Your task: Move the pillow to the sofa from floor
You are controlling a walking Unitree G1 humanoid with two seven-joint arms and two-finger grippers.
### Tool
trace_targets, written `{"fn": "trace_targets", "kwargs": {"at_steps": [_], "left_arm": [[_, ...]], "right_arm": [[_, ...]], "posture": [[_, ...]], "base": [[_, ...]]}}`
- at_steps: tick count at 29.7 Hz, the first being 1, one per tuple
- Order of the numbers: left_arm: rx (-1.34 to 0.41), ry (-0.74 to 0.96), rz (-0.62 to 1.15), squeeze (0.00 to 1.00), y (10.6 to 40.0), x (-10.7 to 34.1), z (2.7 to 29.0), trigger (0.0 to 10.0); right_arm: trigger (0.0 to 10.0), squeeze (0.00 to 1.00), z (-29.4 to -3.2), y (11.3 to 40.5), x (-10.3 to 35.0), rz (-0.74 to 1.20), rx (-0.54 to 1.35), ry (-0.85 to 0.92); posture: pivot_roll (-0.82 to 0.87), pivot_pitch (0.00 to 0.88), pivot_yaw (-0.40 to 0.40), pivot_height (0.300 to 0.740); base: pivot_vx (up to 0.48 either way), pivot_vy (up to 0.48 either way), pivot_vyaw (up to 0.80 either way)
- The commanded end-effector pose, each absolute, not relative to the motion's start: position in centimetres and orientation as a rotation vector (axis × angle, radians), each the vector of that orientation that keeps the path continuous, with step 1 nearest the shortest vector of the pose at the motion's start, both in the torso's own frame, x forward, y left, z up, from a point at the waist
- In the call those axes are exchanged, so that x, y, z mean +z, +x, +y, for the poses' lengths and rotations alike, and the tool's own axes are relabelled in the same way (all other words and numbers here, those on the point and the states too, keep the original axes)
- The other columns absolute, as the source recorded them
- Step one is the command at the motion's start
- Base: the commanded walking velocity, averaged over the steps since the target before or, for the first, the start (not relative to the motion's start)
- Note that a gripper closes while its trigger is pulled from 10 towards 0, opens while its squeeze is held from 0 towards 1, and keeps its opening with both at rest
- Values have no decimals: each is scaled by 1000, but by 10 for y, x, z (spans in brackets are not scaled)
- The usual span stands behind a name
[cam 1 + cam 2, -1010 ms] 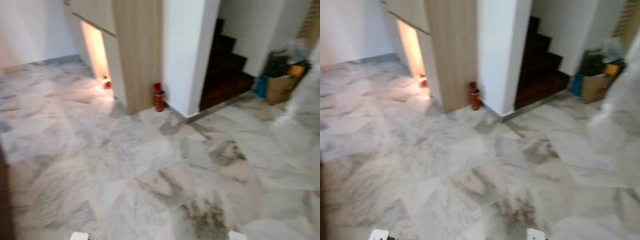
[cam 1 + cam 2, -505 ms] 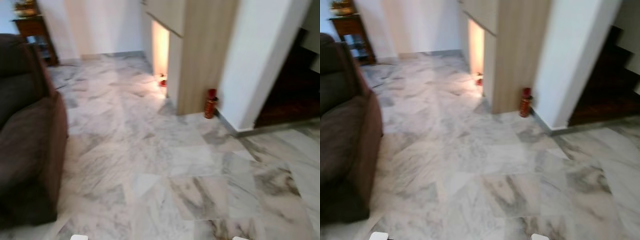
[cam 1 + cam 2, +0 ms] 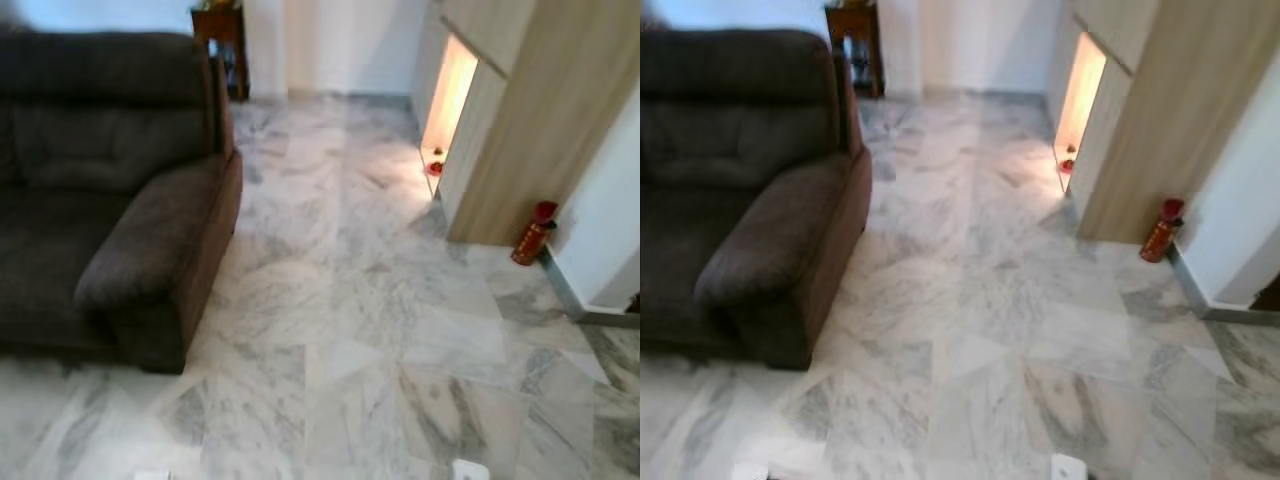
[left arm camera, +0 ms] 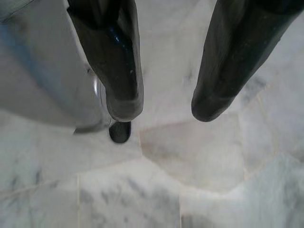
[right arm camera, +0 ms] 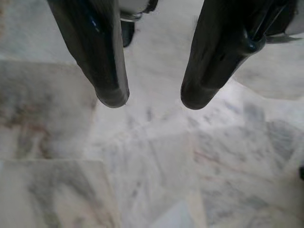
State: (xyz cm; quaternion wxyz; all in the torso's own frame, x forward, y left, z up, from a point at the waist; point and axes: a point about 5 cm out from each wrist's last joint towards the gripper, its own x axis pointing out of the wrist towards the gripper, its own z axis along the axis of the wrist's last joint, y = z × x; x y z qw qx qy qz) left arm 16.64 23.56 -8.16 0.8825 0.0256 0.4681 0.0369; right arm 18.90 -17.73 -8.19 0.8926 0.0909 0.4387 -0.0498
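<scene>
While you scan for the pillow, none can be made out in these pictures, so its place cannot be told. You have the sofa (image 3: 110, 190), dark brown and plush, ahead and to the left of both claws, with its rounded armrest (image 3: 150, 240) nearest them. Your left claw (image 4: 164, 111) hangs over the marble floor (image 3: 370, 330) with its two black fingers (image 4: 121, 71) spread apart and gripping nothing; a silver part of the robot (image 4: 52, 76) lies beside it. Your right claw (image 5: 152, 102) is likewise spread and empty above the tiles. Farther ahead and to the right of the claws, a wooden cabinet (image 3: 520, 130) with a lit opening (image 3: 447, 95) meets a white wall, and a red canister (image 3: 533, 233) stands at its corner. Beyond the sofa, a small dark wooden table (image 3: 222, 45) stands against the far wall.
</scene>
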Motion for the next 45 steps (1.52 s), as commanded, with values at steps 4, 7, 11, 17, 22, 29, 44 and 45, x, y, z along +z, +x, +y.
{"fn": "trace_targets", "kwargs": {"at_steps": [4, 7, 11, 17, 22, 29, 44, 45], "left_arm": [[99, 37, 988, 0, 164, -82, 237, 10000], [98, 37, 987, 0, 165, -82, 238, 10000], [98, 39, 987, 0, 165, -82, 238, 10000], [97, 38, 988, 0, 164, -82, 238, 10000], [94, 39, 990, 0, 164, -82, 238, 10000], [94, 40, 991, 0, 164, -82, 238, 10000], [93, 40, 991, 0, 164, -82, 239, 10000], [93, 40, 992, 0, 164, -82, 239, 10000]], "right_arm": [[10000, 0, -187, 180, -86, 937, -140, 186], [10000, 0, -186, 180, -85, 934, -142, 196], [10000, 0, -185, 181, -85, 931, -140, 201], [10000, 0, -185, 181, -85, 929, -136, 198], [10000, 0, -183, 182, -85, 925, -128, 194], [10000, 0, -183, 183, -84, 919, -120, 168], [10000, 0, -184, 181, -85, 922, -148, 206], [10000, 0, -184, 181, -85, 922, -150, 208]], "posture": [[66, 32, -27, 740], [65, 33, -26, 740], [67, 33, -26, 740], [68, 33, -25, 740], [69, 35, -25, 740], [69, 35, -23, 740], [71, 36, -24, 740], [71, 36, -24, 740]], "base": [[0, 426, 0], [0, 479, 0], [0, 476, 0], [0, 475, 0], [0, 473, 0], [0, 472, 114], [0, 472, 267], [0, 472, 0]]}}
